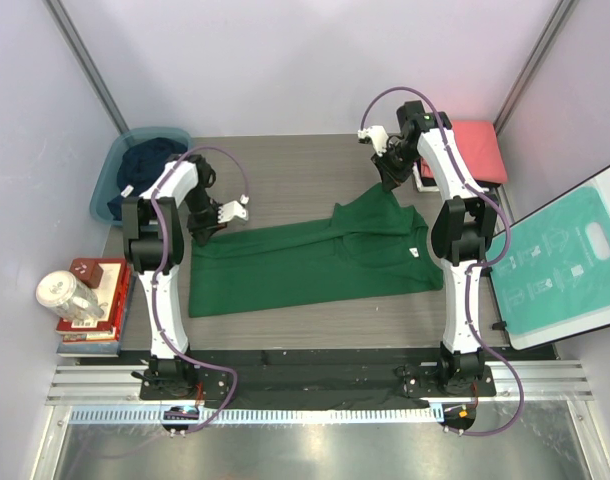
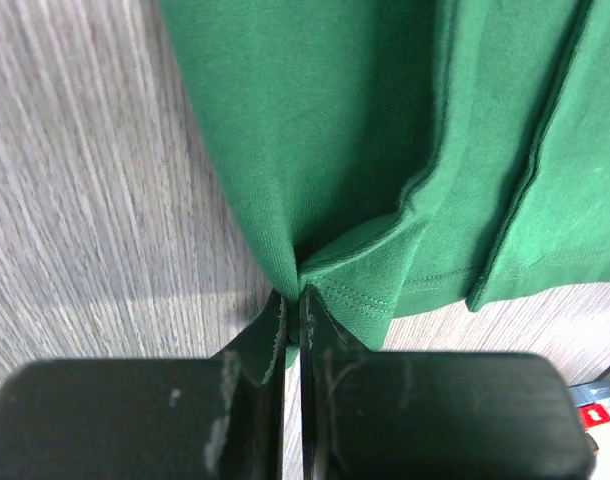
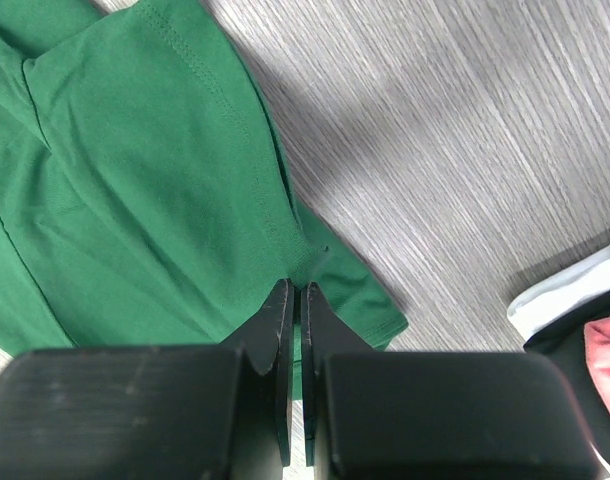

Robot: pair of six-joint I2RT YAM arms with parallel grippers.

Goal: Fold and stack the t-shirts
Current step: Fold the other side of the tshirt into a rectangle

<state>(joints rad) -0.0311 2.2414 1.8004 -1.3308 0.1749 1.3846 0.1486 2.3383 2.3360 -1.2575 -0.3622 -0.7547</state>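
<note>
A dark green t-shirt (image 1: 315, 260) lies spread across the middle of the grey table. My left gripper (image 1: 207, 228) is shut on its hemmed far-left corner (image 2: 325, 270), with cloth bunched between the fingers (image 2: 330, 340). My right gripper (image 1: 390, 180) is shut on the shirt's far-right corner (image 3: 310, 255), which is lifted off the table into a peak. A navy t-shirt (image 1: 150, 165) lies in the tub at the far left. A folded coral-red t-shirt (image 1: 475, 150) tops a stack at the far right, with white and black edges (image 3: 565, 295) below it.
The teal plastic tub (image 1: 107, 180) stands at the back left. Books, a red box and a clear jar (image 1: 70, 295) sit at the left edge. A teal-and-white instruction board (image 1: 565, 265) leans at the right. Bare wood-grain table (image 1: 295, 175) lies beyond the shirt.
</note>
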